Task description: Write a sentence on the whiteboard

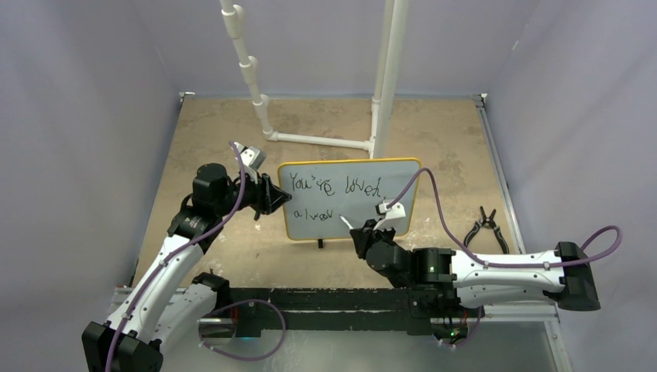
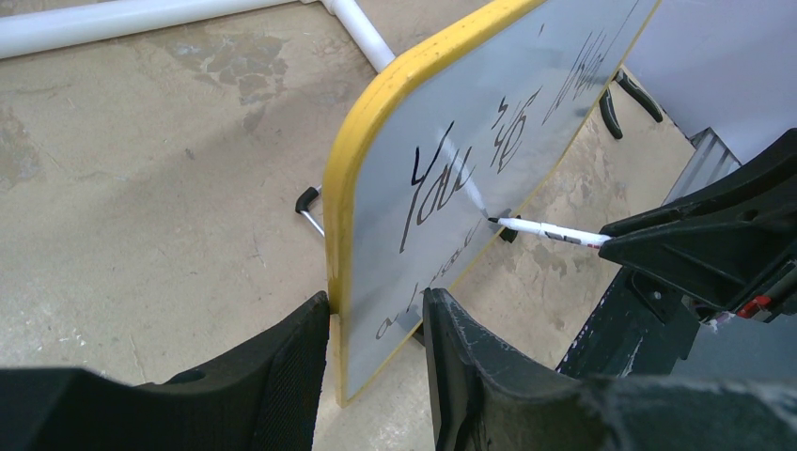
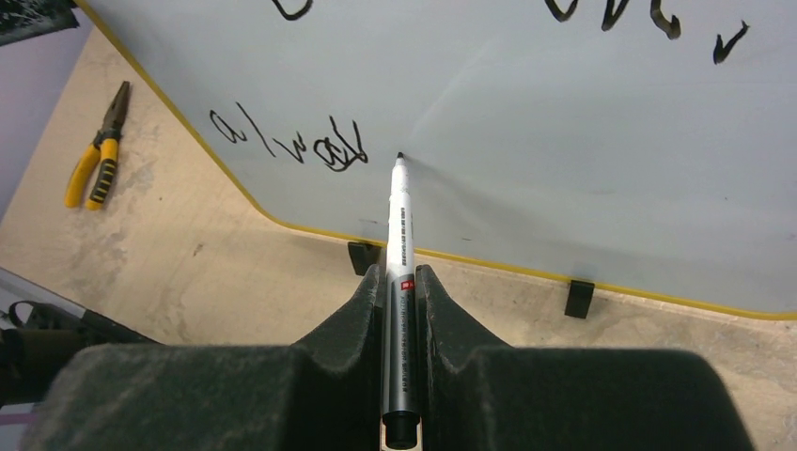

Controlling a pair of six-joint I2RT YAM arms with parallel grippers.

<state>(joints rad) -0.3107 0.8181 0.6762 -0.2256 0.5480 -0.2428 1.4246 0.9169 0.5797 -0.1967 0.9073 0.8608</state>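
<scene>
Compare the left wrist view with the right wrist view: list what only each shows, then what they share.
Left wrist only: the left hand clamped over the whiteboard at its yellow side edge, the white pipe behind it, and a readable "You" in the top line. Right wrist only: the marker seen along its whole barrel, seated between the fingers of the right hand. Both: the board's face, parts of the sentence, and the marker's tip at the board beside the lower line.
</scene>
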